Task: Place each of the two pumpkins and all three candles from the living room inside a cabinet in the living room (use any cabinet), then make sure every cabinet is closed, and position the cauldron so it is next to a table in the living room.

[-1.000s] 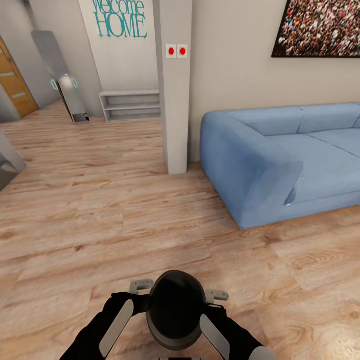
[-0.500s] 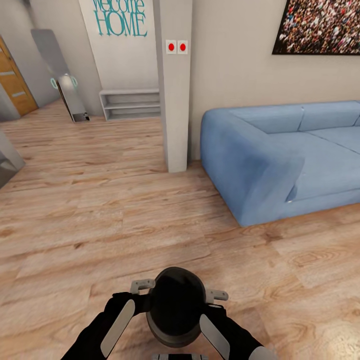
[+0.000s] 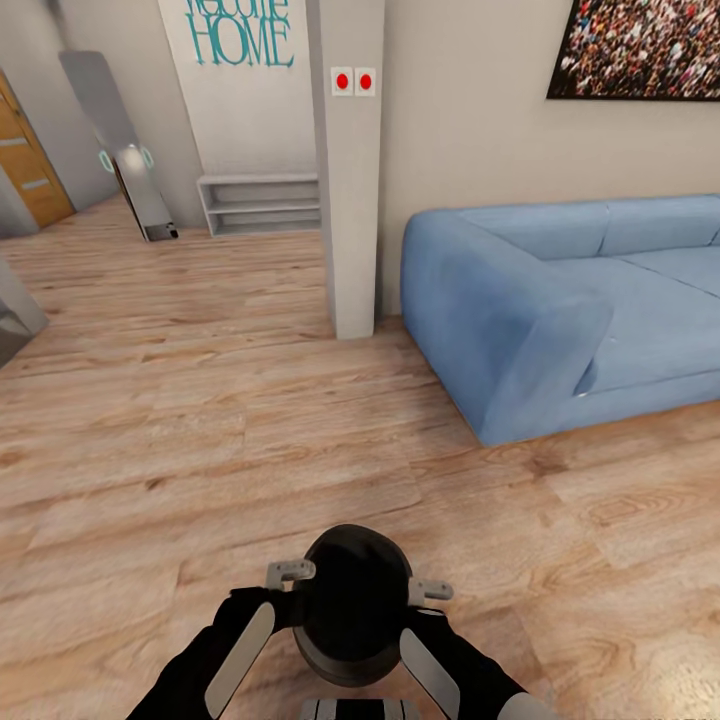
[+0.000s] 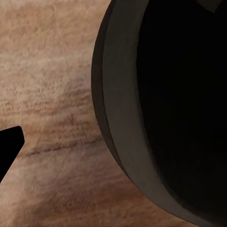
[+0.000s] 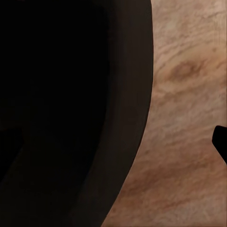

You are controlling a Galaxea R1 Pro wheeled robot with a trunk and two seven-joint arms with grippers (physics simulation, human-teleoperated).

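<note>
floor (image 3: 200, 440): wood planks | on it: blue sofa (image 3: 560, 310), grey shelf (image 3: 262, 205)

This is a home, in the living room. A big soft blue sofa (image 3: 560, 320) sits on a light brown wooden floor (image 3: 200, 440). Teal letters on the pale wall spell HOME (image 3: 240, 38). A wide picture in a dark frame (image 3: 640, 45) hangs above the sofa.

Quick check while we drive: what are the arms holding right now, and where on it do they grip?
The cauldron, carried between both arms: the left gripper at its left side and the right gripper at its right side, near the rim. Finger contact itself is hidden.
</note>
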